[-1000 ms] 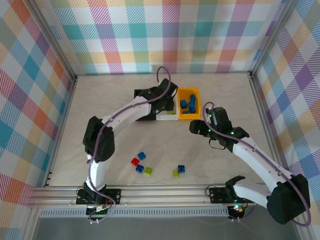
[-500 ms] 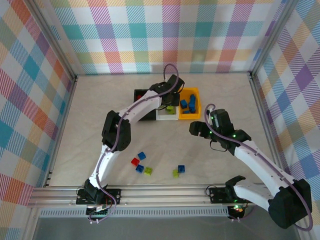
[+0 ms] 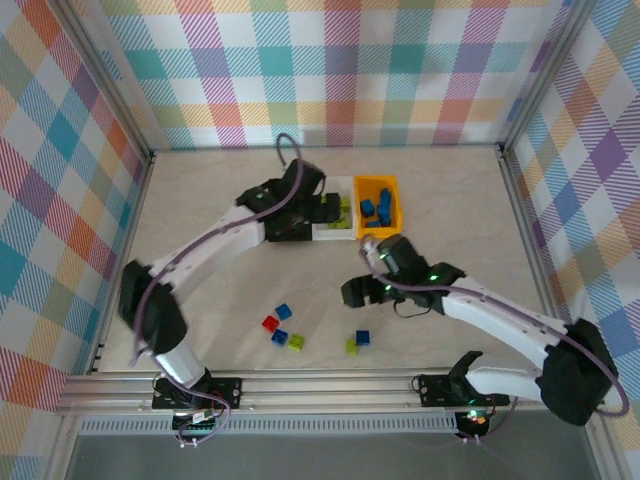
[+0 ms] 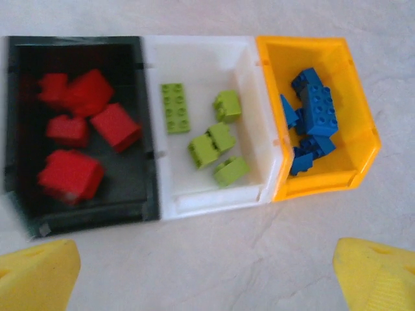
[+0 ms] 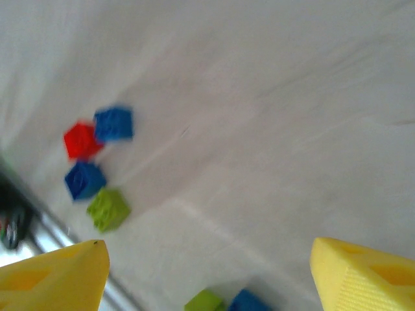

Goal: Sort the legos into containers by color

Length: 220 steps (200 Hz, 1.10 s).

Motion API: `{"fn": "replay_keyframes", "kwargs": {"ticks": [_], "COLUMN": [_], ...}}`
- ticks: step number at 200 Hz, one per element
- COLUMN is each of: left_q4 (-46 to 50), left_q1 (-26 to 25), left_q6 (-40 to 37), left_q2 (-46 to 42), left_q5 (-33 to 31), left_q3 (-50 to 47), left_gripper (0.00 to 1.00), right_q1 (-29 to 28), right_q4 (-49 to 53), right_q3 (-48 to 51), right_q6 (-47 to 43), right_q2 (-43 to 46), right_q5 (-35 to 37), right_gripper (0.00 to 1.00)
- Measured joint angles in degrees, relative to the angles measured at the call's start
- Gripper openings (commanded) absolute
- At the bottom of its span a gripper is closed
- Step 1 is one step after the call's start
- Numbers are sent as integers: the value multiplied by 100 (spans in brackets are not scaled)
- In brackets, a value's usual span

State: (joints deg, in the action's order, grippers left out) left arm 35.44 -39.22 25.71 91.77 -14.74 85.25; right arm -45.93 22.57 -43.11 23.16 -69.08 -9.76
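- Near the front edge of the bench (image 3: 450, 200), six loose legos (image 3: 296, 342) lay: one red, three blue, two green.
- Just past them, right claw (image 3: 352, 293) hovered, fingers apart, holding nothing.
- Farther back, left claw (image 3: 322, 208) hung above the containers (image 3: 380, 233), fingers wide apart, empty.
- Black bin (image 4: 71, 40) held red bricks (image 4: 115, 126), white bin (image 4: 194, 65) green bricks (image 4: 175, 107), orange-yellow bin (image 4: 363, 129) blue bricks (image 4: 321, 107); the bins sat side by side, touching.
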Motion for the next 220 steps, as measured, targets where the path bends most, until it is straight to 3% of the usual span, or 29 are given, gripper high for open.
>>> {"fn": "replay_keyframes", "kwargs": {"ticks": [36,85,154,220], "left_q4": [157,584,667,660], "left_q1": [103,485,590,682], "left_q6": [271,516,579,579], "left_q2": [-1384,-2216,-2553,-2592], "left_q5": [-629,-1073,-1150,-1130], "left_q3": [-1305,-2164,-2249,-2280], "left_gripper": [100,100,100,100], "right_q1": [-1285,-2284,-2726,-2955], "right_q4": [-101,-219,-192,-153], "right_q3": [-435,-1257,-1932,-2055], "right_q6": [-146,-354,-909,-1311], "right_q2": [-1163,-2308,-3314,-3639], "right_q5": [44,387,1362,1749], "right_gripper": [79,82,77,55]}}
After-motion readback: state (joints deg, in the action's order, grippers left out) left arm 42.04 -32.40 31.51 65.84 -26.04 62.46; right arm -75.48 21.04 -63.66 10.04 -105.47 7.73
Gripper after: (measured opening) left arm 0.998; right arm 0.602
